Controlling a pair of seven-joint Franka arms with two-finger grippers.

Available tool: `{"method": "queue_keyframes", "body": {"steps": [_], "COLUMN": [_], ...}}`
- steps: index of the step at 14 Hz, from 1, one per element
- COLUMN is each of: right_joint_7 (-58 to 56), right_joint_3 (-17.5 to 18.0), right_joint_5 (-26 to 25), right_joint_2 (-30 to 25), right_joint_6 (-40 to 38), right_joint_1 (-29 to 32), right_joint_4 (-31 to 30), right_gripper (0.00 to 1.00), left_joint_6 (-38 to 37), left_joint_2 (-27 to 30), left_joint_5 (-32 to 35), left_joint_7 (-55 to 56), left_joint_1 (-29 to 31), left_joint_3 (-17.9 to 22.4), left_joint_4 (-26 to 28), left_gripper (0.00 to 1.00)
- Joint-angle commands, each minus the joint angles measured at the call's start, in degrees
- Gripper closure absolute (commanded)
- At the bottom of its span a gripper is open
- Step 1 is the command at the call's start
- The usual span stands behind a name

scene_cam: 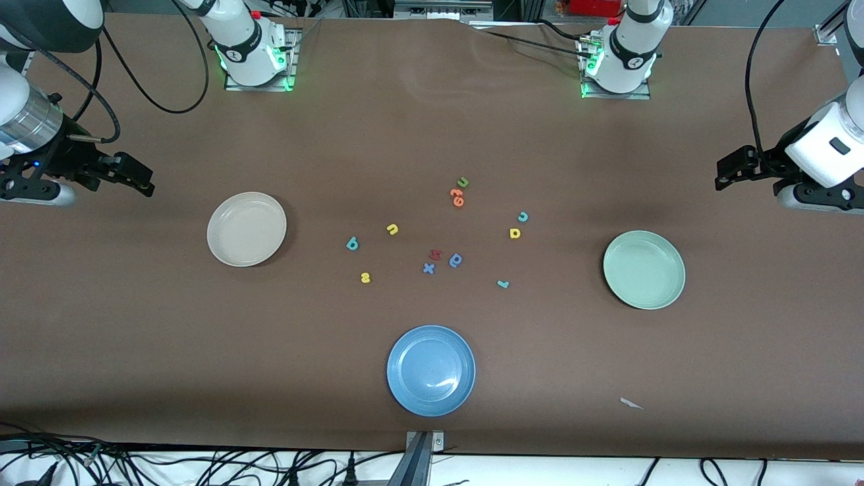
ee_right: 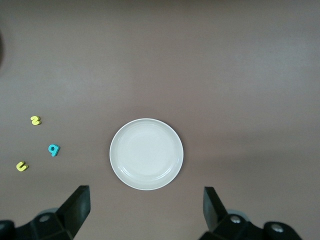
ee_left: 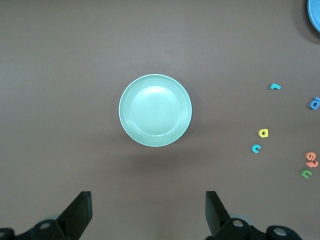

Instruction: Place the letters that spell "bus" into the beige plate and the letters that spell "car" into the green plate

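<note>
Both grippers idle, jaws wide, empty: front view has right gripper (scene_cam: 128,177) at left edge beside the beige plate (scene_cam: 246,229), left gripper (scene_cam: 739,169) at right edge above the green plate (scene_cam: 644,269). Letters mid-frame: teal b (scene_cam: 352,244), yellow u (scene_cam: 392,229), yellow s (scene_cam: 365,277) sit plate-side for the right arm; c (scene_cam: 522,217), a (scene_cam: 515,233), r (scene_cam: 502,284) for the left. Left wrist view: green plate centre, c/a/r at right. Right wrist view: beige plate centre, b/u/s at left.

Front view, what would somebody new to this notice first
Three plates ring a scatter of tiny letters at mid-table: the beige plate toward the right arm's end, the green plate toward the left arm's end, a blue plate nearest the camera. Both the left gripper and right gripper wait open at the table's ends.
</note>
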State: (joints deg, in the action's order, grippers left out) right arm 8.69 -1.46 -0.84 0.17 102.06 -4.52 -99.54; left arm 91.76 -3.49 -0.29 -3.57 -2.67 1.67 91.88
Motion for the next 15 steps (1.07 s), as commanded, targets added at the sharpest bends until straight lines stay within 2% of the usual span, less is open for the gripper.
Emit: {"method": "queue_keyframes", "body": {"steps": [1, 15], "right_joint_7": [-0.6, -0.6], "right_joint_3": [0.0, -0.1], "right_joint_5": [0.1, 0.1], "right_joint_2": [0.5, 0.3], "right_joint_6": [-0.5, -1.9], "right_joint_1": [0.0, 0.0], "right_joint_4": [1.4, 1.4], "right_gripper": [0.00, 0.00], "left_joint_6": [-0.9, -0.9], "left_joint_2": [0.9, 0.9], "left_joint_5": [1.4, 1.4], "left_joint_7": [-1.4, -1.3], "left_joint_1": [0.4, 0.4], "left_joint_3": [-0.1, -0.2], "left_joint_4": [0.0, 0.0], "left_gripper": [0.00, 0.00]}}
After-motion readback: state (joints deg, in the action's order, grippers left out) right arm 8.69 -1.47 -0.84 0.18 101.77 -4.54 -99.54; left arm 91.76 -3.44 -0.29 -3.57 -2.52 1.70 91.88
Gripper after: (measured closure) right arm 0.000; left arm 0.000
